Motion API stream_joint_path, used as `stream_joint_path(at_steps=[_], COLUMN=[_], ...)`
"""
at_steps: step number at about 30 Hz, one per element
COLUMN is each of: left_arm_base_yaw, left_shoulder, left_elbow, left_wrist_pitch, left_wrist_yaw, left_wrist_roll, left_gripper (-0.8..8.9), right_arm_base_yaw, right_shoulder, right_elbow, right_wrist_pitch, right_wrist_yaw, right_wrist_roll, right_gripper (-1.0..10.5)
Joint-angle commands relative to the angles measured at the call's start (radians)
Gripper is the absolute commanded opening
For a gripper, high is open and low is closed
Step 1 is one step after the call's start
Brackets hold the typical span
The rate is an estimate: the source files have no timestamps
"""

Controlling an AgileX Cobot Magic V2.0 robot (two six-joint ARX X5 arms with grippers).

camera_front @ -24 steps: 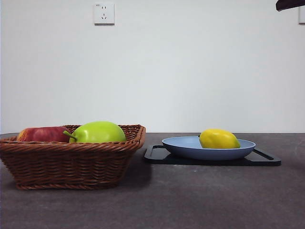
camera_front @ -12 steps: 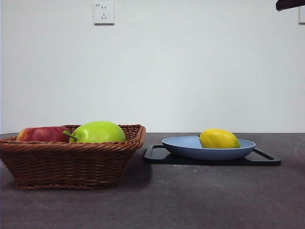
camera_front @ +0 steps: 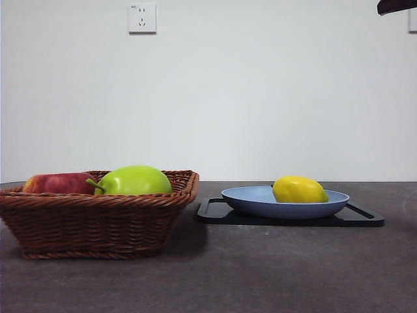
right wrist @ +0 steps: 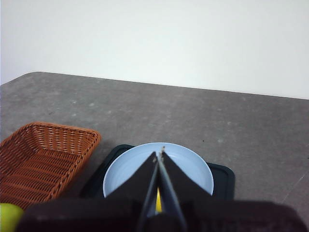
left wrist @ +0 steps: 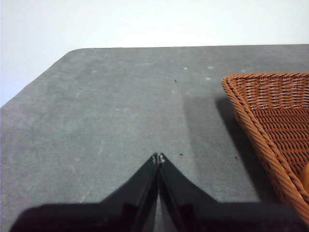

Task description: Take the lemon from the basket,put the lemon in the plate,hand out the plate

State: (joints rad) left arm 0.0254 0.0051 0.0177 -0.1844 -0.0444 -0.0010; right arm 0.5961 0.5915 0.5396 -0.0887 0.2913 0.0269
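The yellow lemon (camera_front: pixel 300 189) lies in the light blue plate (camera_front: pixel 247 201), which rests on a flat black tray (camera_front: pixel 365 218) at the right. The brown wicker basket (camera_front: pixel 91 225) stands at the left. In the right wrist view my right gripper (right wrist: pixel 159 153) is shut and empty, high above the plate (right wrist: pixel 130 169); a sliver of the lemon (right wrist: pixel 158 208) shows between its jaws. In the front view only a black tip of an arm (camera_front: pixel 396 6) shows at the top right corner. My left gripper (left wrist: pixel 159 157) is shut and empty over bare table beside the basket (left wrist: pixel 270 111).
A red apple (camera_front: pixel 58 183) and a yellow-green stemmed fruit (camera_front: pixel 133 180) lie in the basket; that fruit also shows in the right wrist view (right wrist: pixel 8 216). A white wall socket (camera_front: pixel 142 18) is on the back wall. The dark grey table (camera_front: pixel 260 267) stretches in front.
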Motion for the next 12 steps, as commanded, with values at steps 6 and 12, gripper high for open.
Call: stream_joint_path(at_steps=[6, 12], left_arm_base_yaw=[0.001, 0.001], left_shoulder=[-0.004, -0.004], left_elbow=[-0.011, -0.011], left_wrist_pitch=[0.012, 0.012], left_wrist_yaw=[0.000, 0.000], left_wrist_roll=[-0.006, -0.006], left_gripper=[0.08, 0.08], right_arm_base_yaw=[0.006, -0.083], right_shoulder=[0.002, -0.137], right_elbow=[0.010, -0.038], right_wrist_pitch=[0.008, -0.097], right_wrist_yaw=[0.007, -0.031], right_wrist_roll=[-0.032, -0.085], right_gripper=[0.0, 0.0])
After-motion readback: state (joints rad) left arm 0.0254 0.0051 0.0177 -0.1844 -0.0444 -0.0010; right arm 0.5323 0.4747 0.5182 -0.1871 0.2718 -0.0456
